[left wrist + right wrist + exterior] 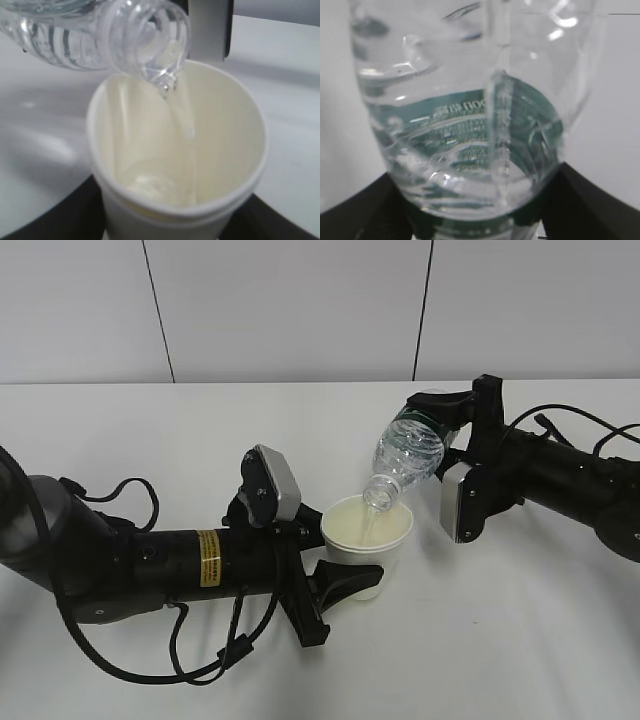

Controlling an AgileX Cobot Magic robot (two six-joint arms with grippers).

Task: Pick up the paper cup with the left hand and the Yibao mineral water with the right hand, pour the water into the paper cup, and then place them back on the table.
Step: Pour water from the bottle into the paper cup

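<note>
My left gripper [345,585] is shut on the cream-white paper cup [367,545], held upright just above the white table [520,640]. My right gripper [440,435] is shut on the Yibao mineral water bottle [405,455], tilted mouth-down over the cup. A thin stream of water [182,117] runs from the bottle mouth [157,45] into the cup [180,150], and a little water lies at the cup's bottom. In the right wrist view the clear bottle with its green label [475,135] fills the frame between the black fingers [365,210].
Black cables trail from both arms over the table, one loop lying near the front left [180,665]. A pale wall with dark seams [160,310] stands behind the table's far edge.
</note>
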